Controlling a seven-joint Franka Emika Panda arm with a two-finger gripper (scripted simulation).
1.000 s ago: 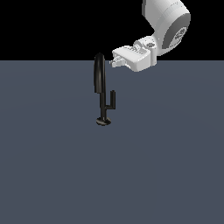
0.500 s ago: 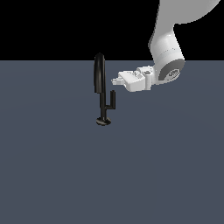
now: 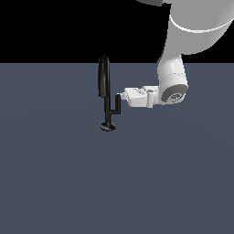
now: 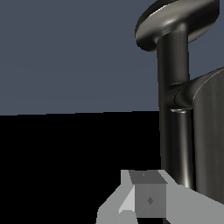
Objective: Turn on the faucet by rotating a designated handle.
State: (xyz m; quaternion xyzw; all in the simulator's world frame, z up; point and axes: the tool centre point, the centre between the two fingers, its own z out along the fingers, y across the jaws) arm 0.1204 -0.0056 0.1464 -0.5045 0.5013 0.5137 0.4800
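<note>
- Faucet: stands alone on the flat grey floor, its round base down, thin stem upright, thick arched spout on top. Its long axis is vertical.
- Handle: a short L-shaped arm leaving the stem low down and reaching toward the exterior view's right, ending in a small upright bar. The bar's long axis runs parallel to the stem; the arm itself lies level.
- Claw: lies level, pointing at the faucet from the exterior view's right, its tip right at the top of the handle's bar. Contact looks likely but cannot be confirmed.
- Claw state: whether the jaws are spread or closed cannot be told; the exterior view shows them too small, and the wrist view shows only a grey block beside the dark stem.
- Risk, high contact: the tip meets the bar near its top end, so a sideways push may slide off over it and turn nothing.
- Risk, wrong part: the spout hangs just above the handle; a slightly raised path would press the spout or stem instead.
- Risk, wrong direction: a push straight toward the stem would load the faucet rather than swing the arm around it.
</note>
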